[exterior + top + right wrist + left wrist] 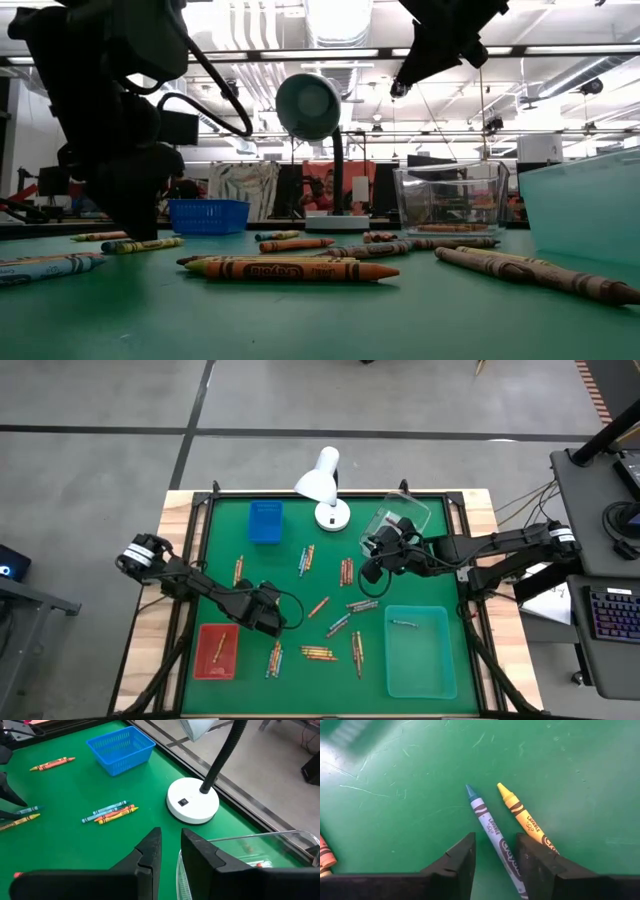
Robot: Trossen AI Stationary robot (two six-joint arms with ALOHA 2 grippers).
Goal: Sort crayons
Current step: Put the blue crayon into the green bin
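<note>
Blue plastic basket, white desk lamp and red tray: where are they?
Blue plastic basket (265,521): high view, its middle.
White desk lamp (332,515): high view, round base.
Red tray (203,660): high view, bare floor.

The green tabletop (300,610) sits in a pale wooden frame on a grey concrete floor (100,460) crossed by dark seam lines. Just beyond the right pincer (170,851) stands a white gooseneck desk lamp (325,485), its round base (192,802) resting on the green surface near the far edge, and out past that pincer's arm a dark side desk (605,560) carries a keyboard (612,615) and loose cables. Across the table lies an open workshop with long ceiling light strips (340,20), exposed pipes, and cluttered benches in the distance.
</note>
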